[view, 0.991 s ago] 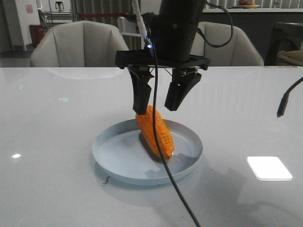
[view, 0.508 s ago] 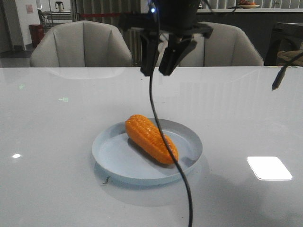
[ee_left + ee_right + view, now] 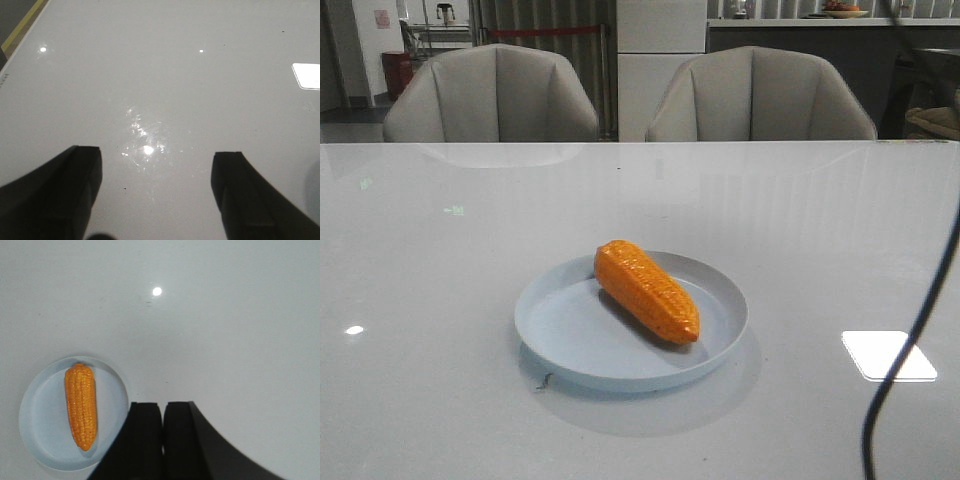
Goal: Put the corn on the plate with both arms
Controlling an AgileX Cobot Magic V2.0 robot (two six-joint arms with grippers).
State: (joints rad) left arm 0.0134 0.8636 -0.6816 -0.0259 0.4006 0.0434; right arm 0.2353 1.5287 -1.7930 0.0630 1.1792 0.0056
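The orange corn (image 3: 647, 291) lies flat in the pale blue plate (image 3: 560, 340) in the middle of the white table, its tapered end toward the front right. It also shows in the right wrist view (image 3: 81, 405), lying in the plate (image 3: 42, 415). My right gripper (image 3: 163, 412) is shut and empty, high above the table beside the plate. My left gripper (image 3: 156, 160) is open and empty over bare table top. Neither gripper shows in the front view.
Two grey chairs (image 3: 490, 92) stand behind the table's far edge. A black cable (image 3: 910, 340) hangs at the front right. A bright light patch (image 3: 888, 355) lies on the table right of the plate.
The gripper that held the corn over the plate let it go, rose and left the front view. The corn dropped from tilted to lying flat in the plate.
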